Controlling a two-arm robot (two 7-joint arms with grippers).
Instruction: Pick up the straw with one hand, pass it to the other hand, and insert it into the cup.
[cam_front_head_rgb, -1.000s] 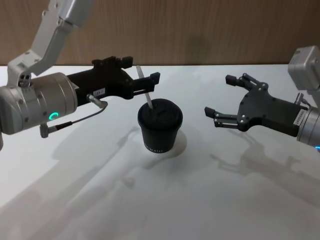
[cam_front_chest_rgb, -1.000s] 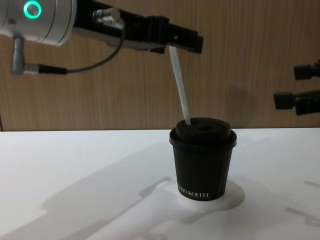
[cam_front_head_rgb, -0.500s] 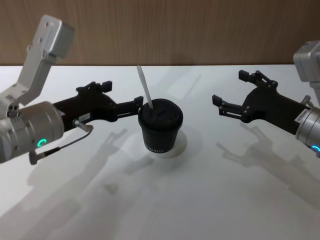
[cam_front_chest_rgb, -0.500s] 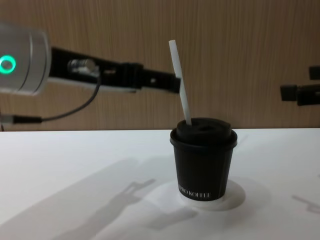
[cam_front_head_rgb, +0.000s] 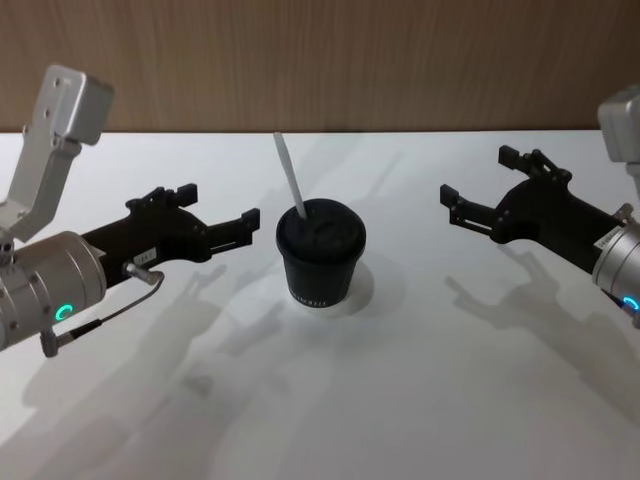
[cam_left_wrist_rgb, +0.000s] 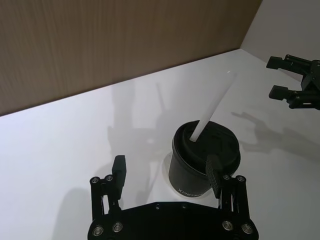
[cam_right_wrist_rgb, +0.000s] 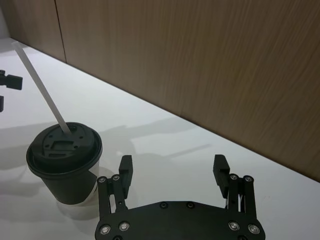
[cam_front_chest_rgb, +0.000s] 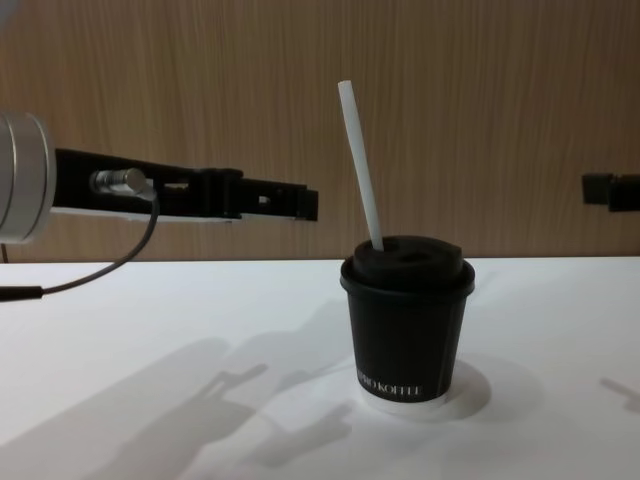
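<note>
Both open, empty end effectors, left (cam_front_head_rgb: 222, 226) and right (cam_front_head_rgb: 478, 190), have drawn back from the cup (cam_front_head_rgb: 320, 255), leaving the straw (cam_front_head_rgb: 290, 178) inserted; only parking seems left.

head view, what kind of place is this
Probably a robot test bench, not a café: a bare white tabletop, a wood-panel back wall, and one black lidded paper cup holding a white straw.
</note>
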